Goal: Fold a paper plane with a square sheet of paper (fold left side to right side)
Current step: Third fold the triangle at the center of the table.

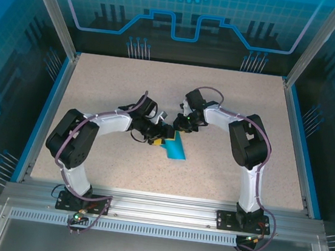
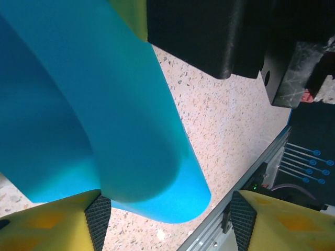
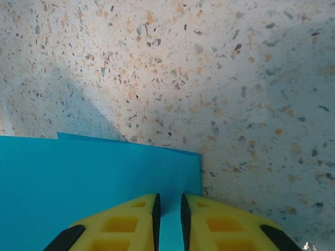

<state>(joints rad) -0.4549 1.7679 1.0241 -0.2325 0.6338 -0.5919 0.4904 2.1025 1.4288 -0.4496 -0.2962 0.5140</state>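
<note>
Your sheet of paper (image 1: 175, 147) lies just below the middle of the overhead frame, on the speckled table (image 1: 231, 103), between the two wrists. Your right gripper (image 3: 168, 212) has its yellow fingers pressed almost together, with only a thin slit left. It points down over the flat part of the sheet beside a corner, most likely as an anchor so the sheet can't slide. You cannot tell whether a layer is nipped in that slit.

Your left gripper (image 2: 170, 214) stands spread. The paper bulges in a soft, uncreased roll against the pad at the lower left of its wrist frame — placed, I judge, to sweep the flap across. The paper is thin, smooth, matte teal; the pads are black and finely textured.
</note>
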